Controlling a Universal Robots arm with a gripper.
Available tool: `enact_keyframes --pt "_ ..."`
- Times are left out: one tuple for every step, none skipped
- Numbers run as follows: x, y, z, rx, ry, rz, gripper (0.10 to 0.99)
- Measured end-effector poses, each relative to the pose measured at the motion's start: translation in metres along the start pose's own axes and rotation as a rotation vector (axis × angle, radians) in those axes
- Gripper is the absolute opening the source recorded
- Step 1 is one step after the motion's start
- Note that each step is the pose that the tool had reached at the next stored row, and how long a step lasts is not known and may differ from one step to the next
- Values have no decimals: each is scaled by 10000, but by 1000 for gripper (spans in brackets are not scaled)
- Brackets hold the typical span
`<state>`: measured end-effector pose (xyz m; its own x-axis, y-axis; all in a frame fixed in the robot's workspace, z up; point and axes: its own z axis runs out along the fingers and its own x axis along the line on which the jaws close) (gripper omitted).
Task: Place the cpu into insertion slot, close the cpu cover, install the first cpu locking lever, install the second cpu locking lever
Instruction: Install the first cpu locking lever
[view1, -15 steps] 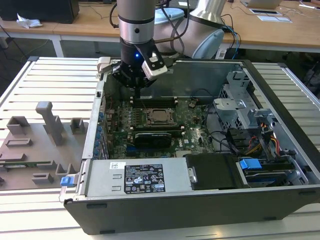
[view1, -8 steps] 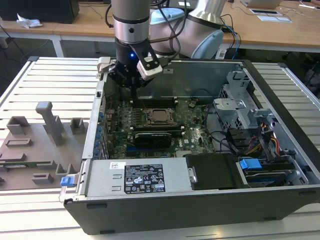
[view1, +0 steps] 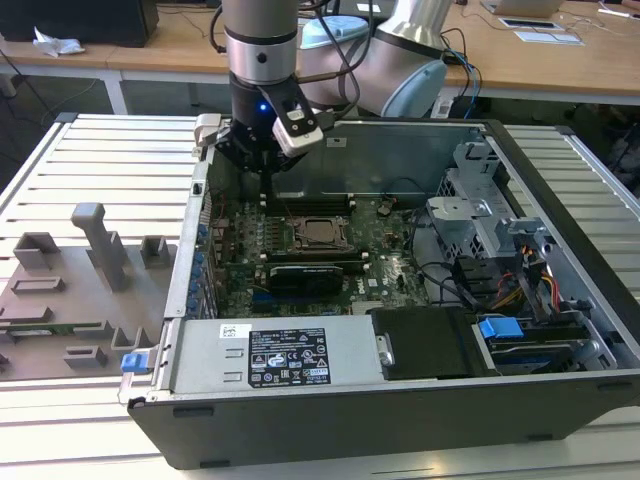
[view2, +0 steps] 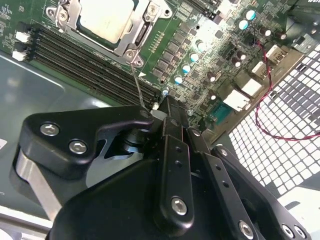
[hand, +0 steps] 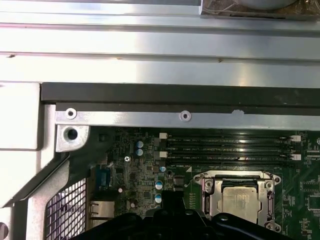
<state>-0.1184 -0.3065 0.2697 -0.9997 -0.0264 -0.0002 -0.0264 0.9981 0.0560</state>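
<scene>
Slatted metal bench (view1: 70, 440) bearing an open computer case (view1: 330, 425). On the green motherboard (view1: 395, 245), the cpu (view1: 322, 233) lies in the insertion slot (hand: 198, 177), with the cpu cover (hand: 214, 197) lowered over it. The arm stands vertical. The gripper (view1: 262, 168) hangs just beyond the socket, at a raised lever wire (view2: 136, 82); its jaws are shut. Wooden desks (view1: 560, 60) stand behind.

The cpu (hand: 240, 200) lies in the insertion slot (hand: 202, 178).

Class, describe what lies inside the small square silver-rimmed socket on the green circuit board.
A flat square chip with a silvery-grey metal top lies inside, framed by the thin silvery cover plate. What lies beneath the chip is covered.
</scene>
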Motion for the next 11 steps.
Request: enact_keyframes --pt "0 0 0 1 1 -2 106" --pt "1 -1 2 1 1 -1 106" --pt "2 -1 3 2 1 1 106" --pt "2 -1 6 1 1 1 106" --pt "2 -1 8 1 0 0 106" --pt "3 -1 12 0 -1 1 106" --pt "3 -1 15 0 -1 0 106" --pt "4 -1 18 0 -1 0 106" --pt "4 -1 22 1 1 0 106" --pt "4 -1 24 1 1 0 106" --pt "4 -1 27 1 1 0 106"
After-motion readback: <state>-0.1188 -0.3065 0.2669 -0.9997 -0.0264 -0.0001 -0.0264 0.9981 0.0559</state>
